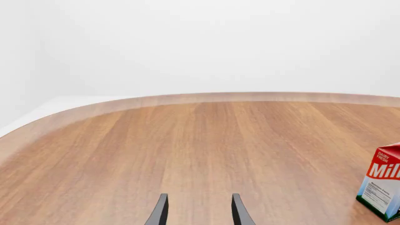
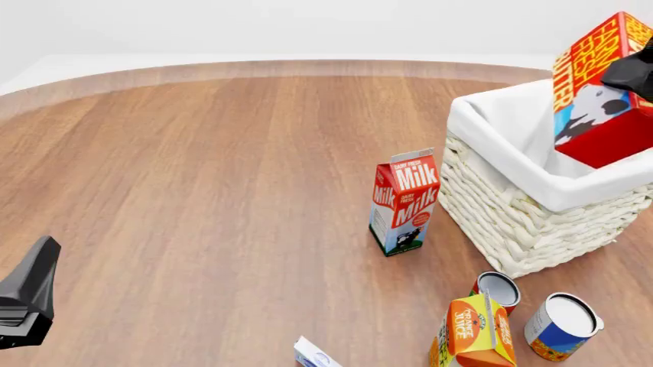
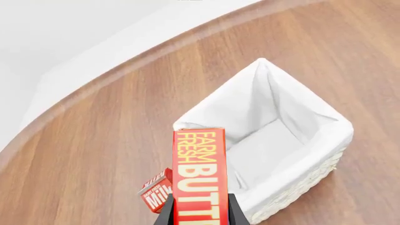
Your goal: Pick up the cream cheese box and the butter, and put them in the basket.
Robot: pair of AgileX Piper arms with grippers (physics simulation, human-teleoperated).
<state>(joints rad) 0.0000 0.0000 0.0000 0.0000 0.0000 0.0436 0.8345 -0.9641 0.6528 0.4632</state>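
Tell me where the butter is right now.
In the front view the butter is at the far right, held in the right claw in the air above the basket. It is not yet inside.

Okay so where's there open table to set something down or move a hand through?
Bare wood runs from the left gripper across to the milk carton and back to the table's far edge. It is crowded near the basket: two cans, the orange juice carton and the milk carton.
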